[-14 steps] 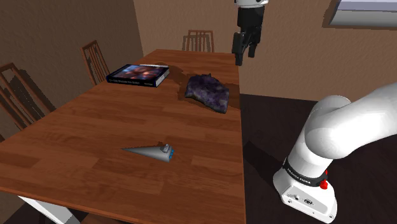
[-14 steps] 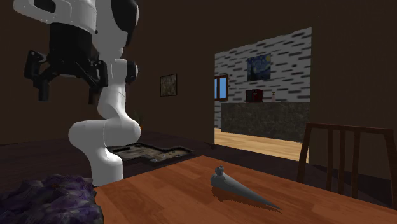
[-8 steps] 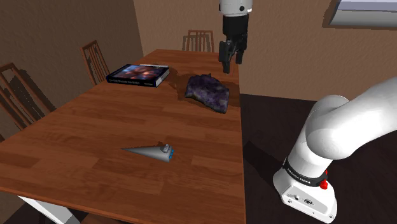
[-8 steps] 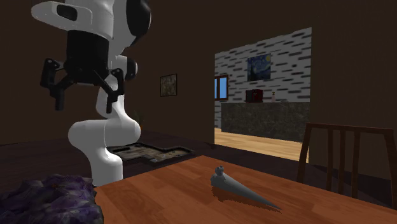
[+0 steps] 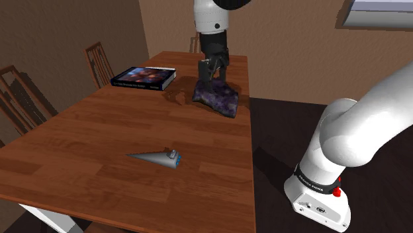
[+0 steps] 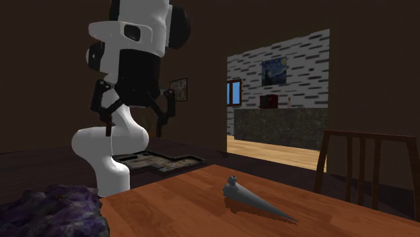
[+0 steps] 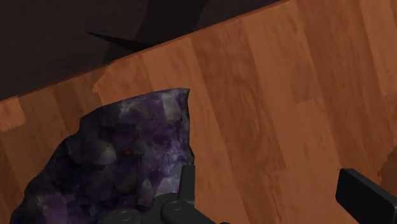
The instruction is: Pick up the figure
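The figure (image 5: 159, 157) is a small grey cone with a blue-marked base, lying on its side on the wooden table (image 5: 92, 132), nearer its front edge. In the second exterior view the figure (image 6: 256, 199) lies with its tip toward that view's right. My gripper (image 5: 210, 70) hangs open well beyond it at the table's far end, just over a purple crystal rock (image 5: 217, 97). Seen from the wrist, the open gripper (image 7: 277, 197) has the rock (image 7: 121, 159) under one finger and bare wood under the gap. From the second exterior view, the gripper (image 6: 133, 125) spreads its fingers wide above the table.
A dark book (image 5: 143, 77) lies at the far left of the table in the shoulder view. Wooden chairs (image 5: 99, 63) stand along that side, and one chair (image 5: 206, 41) at the far end. Another chair (image 6: 367, 168) shows beyond the figure. The purple rock (image 6: 50, 212) sits near the table edge.
The arm swung toward the shoulder view's left and came down, from beyond the table's right edge to just above the purple rock. The fingers stayed open. The figure has not moved.
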